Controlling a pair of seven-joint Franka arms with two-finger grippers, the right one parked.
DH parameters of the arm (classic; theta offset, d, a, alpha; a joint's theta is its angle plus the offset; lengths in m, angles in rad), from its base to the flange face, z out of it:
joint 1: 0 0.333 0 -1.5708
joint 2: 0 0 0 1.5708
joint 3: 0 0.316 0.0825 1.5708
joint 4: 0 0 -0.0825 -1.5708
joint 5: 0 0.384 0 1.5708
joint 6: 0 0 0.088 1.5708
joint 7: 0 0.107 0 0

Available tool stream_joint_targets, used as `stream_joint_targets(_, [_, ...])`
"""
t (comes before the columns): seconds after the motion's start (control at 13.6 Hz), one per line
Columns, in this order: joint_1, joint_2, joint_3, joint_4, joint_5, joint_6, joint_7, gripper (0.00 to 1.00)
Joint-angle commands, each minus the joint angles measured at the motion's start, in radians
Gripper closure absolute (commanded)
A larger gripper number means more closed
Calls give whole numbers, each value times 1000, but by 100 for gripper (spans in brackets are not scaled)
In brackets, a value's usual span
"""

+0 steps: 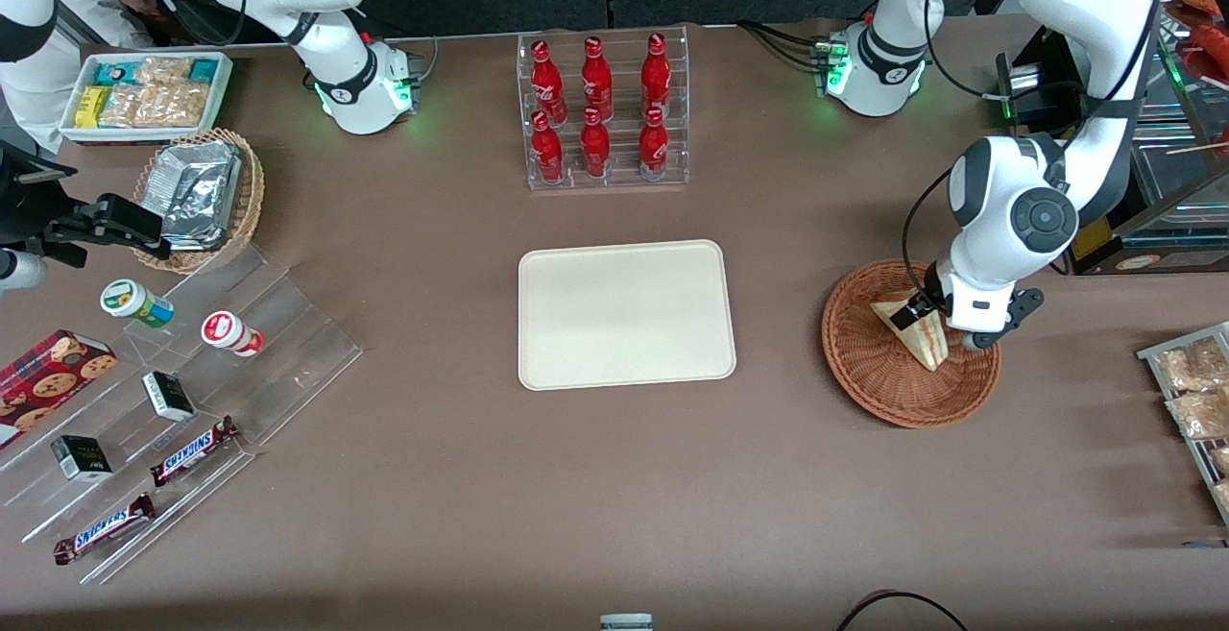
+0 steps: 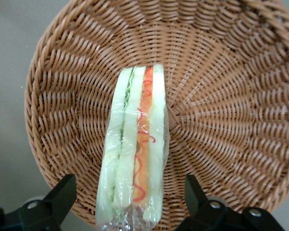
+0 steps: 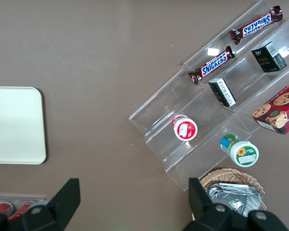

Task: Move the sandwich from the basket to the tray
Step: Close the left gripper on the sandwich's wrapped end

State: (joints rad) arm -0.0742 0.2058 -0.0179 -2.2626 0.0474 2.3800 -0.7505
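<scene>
The sandwich (image 1: 924,338), a plastic-wrapped wedge of pale bread, lies in the reddish-brown wicker basket (image 1: 857,367) toward the working arm's end of the table. The left wrist view shows its cut edge (image 2: 139,144) with green, orange and red filling, on the basket's weave (image 2: 221,110). My left gripper (image 1: 920,312) is low over the basket, open, with one black finger (image 2: 62,192) on each side of the sandwich and a gap on both sides. The cream tray (image 1: 626,314) lies bare at the table's middle, beside the basket; it also shows in the right wrist view (image 3: 14,125).
A clear rack of red bottles (image 1: 605,112) stands farther from the front camera than the tray. Toward the parked arm's end are a tan basket of foil packets (image 1: 202,194), a white bin of snacks (image 1: 144,93) and a clear stepped shelf (image 1: 278,343). Snack packets (image 1: 1195,391) lie at the working arm's end.
</scene>
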Motion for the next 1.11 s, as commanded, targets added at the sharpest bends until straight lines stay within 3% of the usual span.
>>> stream_joint_targets(0.0, [-9,13,6,-3,8,16,-33,27])
stream_joint_targets(0.15, [-10,20,6,3,8,8,-50,69])
stream_joint_targets(0.29, [-10,17,6,5,8,4,-50,94])
stream_joint_targets(0.44, [-10,4,6,21,9,-36,-38,99])
stream_joint_targets(0.59, [-12,-14,4,116,14,-205,-27,98])
stream_joint_targets(0.81, [-93,-26,3,285,17,-456,-27,98])
stream_joint_targets(1.03, [-220,-26,1,415,12,-585,-33,98])
